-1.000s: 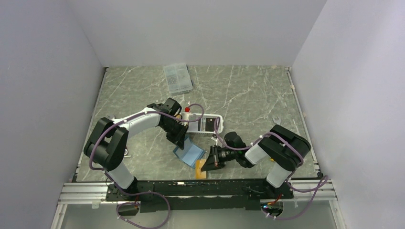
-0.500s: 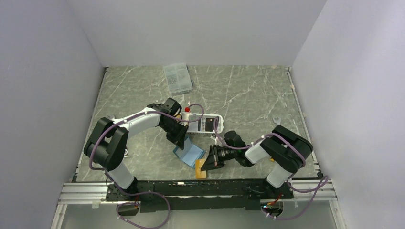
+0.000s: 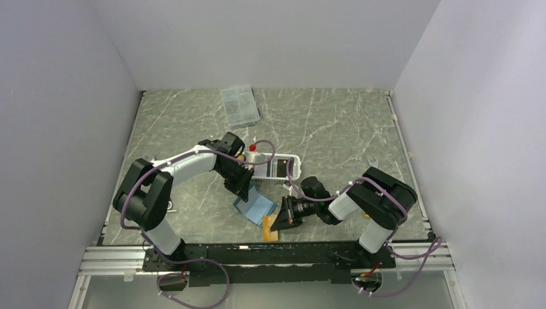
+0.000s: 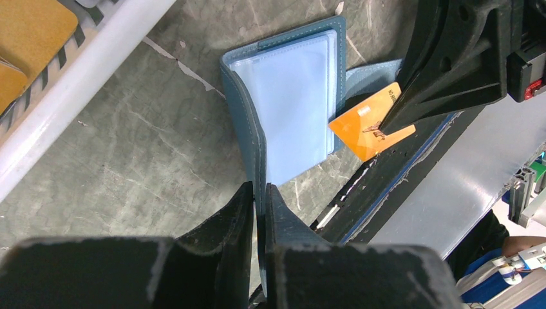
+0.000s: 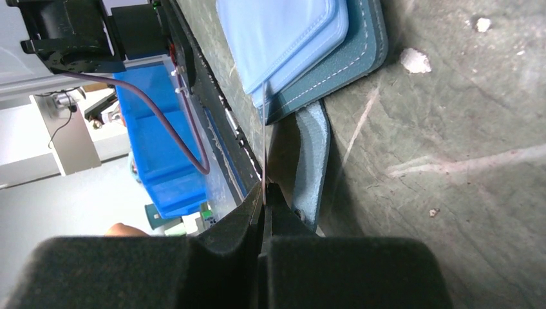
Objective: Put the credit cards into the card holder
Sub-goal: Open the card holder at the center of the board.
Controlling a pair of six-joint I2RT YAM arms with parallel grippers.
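The card holder (image 3: pixel 255 207), teal-blue with pale-blue sleeves, lies open on the marble table near the front edge. My left gripper (image 3: pixel 245 187) is shut on the edge of its left cover (image 4: pixel 256 151), which stands lifted. In the left wrist view the sleeves (image 4: pixel 291 96) face up. My right gripper (image 3: pixel 282 221) is shut on a yellow-gold credit card (image 3: pixel 271 232). That card (image 4: pixel 369 123) has its corner against the right edge of the sleeves. Seen from the right wrist, the card (image 5: pixel 264 145) is edge-on, reaching from my right gripper (image 5: pixel 264 190) to the holder (image 5: pixel 293 45).
A white slatted basket (image 3: pixel 276 168) stands just behind the holder, with more yellow cards (image 4: pixel 29 35) in it. A red-handled tool (image 3: pixel 252 147) lies at its far left corner. A clear compartment box (image 3: pixel 239 105) sits at the back. The table's front rail (image 3: pixel 270 248) is close below.
My right gripper with the card has stayed where it was. The left gripper has kept its hold and place.
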